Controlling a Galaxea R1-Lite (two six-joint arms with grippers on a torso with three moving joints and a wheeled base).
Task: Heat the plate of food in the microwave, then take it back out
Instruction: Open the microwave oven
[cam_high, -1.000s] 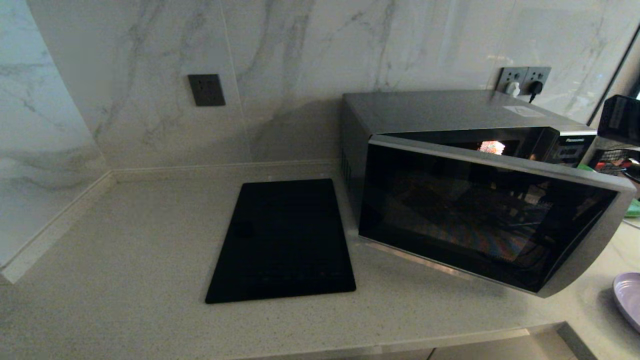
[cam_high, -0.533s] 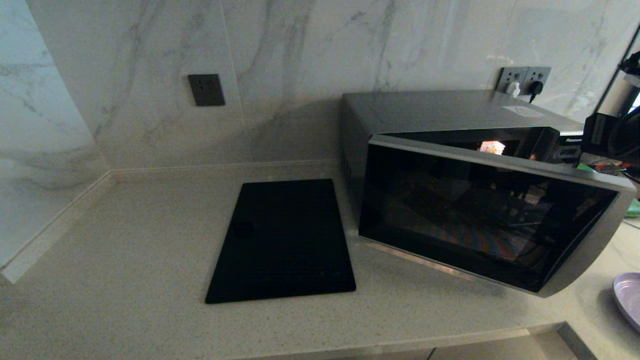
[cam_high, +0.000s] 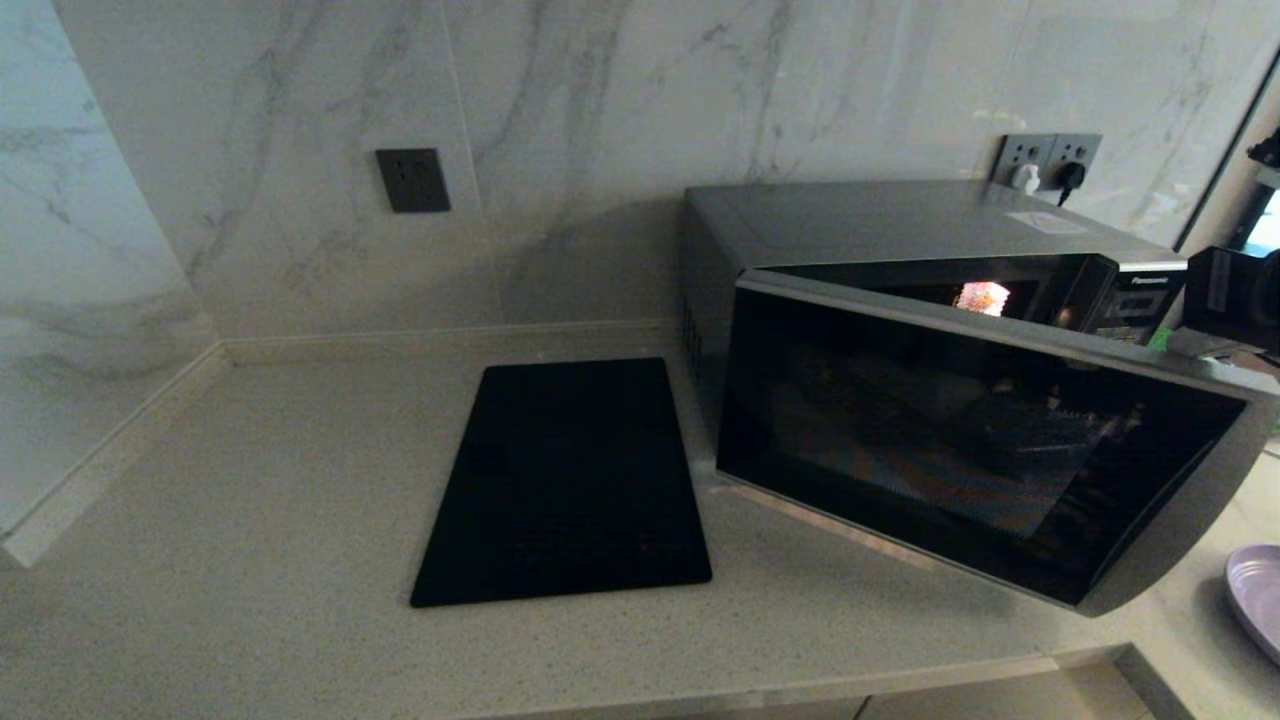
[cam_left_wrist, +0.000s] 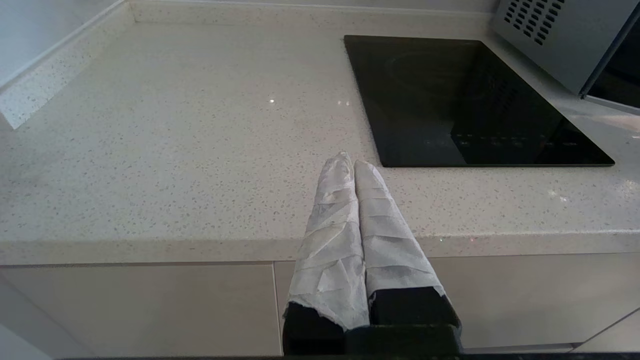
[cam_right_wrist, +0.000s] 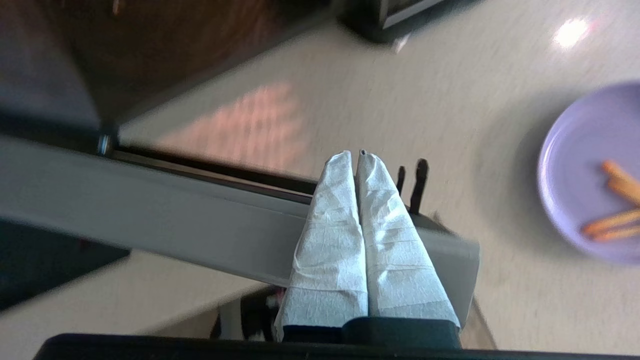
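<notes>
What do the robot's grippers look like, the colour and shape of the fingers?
Both match: the left gripper and the right gripper each have two long fingers tapering to rounded tips, wrapped in crinkled white tape or cloth, on a black base. In the head view, a black boxy part of the right arm shows, with part of its pale wrapped fingers.

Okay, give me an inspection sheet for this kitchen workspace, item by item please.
Surface: pale speckled countertop.
Job's things: microwave door ajar, light on inside; plate of food on the counter beside it, outside.
Clutter: black cooktop slab.
Grippers: right gripper shut, empty, over the door's top edge; left gripper shut, parked at the counter's front.
Cables: plugs in wall socket.
Surroundings: marble wall, another socket.
</notes>
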